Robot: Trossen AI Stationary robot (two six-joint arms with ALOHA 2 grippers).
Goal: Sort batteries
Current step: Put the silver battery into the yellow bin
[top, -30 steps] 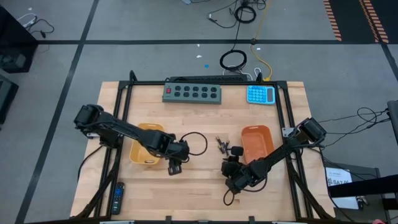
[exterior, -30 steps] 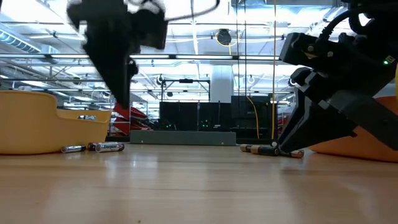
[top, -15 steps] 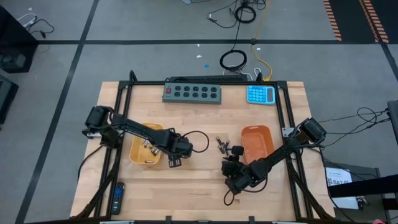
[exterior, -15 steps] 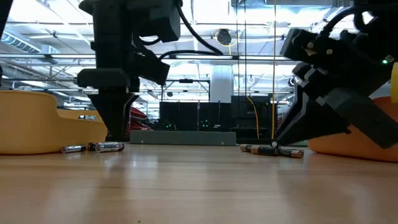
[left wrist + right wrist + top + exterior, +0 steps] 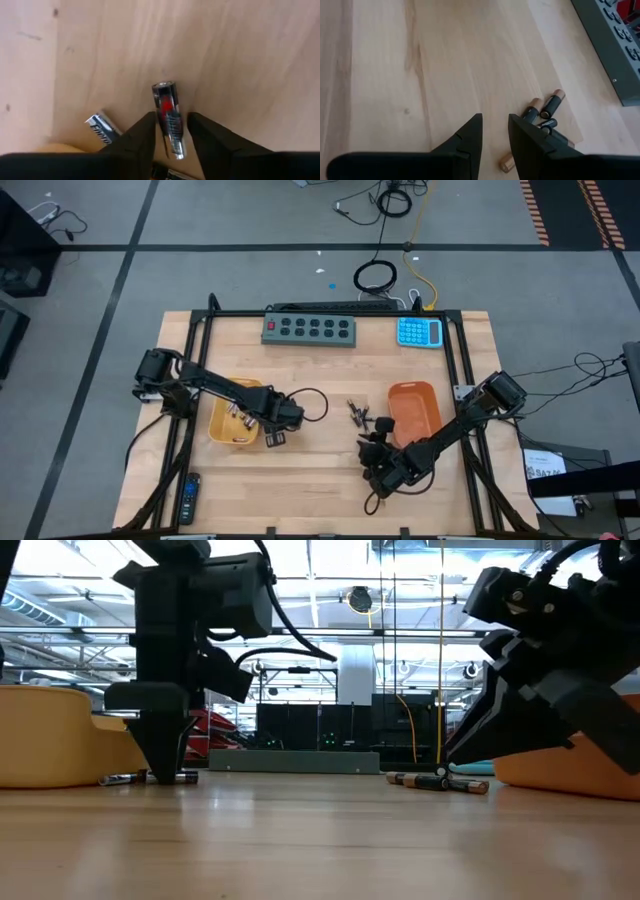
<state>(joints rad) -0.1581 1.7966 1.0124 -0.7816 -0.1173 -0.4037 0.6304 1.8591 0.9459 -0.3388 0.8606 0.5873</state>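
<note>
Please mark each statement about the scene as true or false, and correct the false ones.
1. The left gripper is down at the table with a silver battery between its fingers. True.
2. The yellow tray is empty. False: some batteries lie inside it.
3. A small group of dark batteries lies on the wood ahead of the right gripper. True.
4. The blue calculator lies inside the orange tray. False: it lies on the table near the far edge, apart from the tray.
</note>
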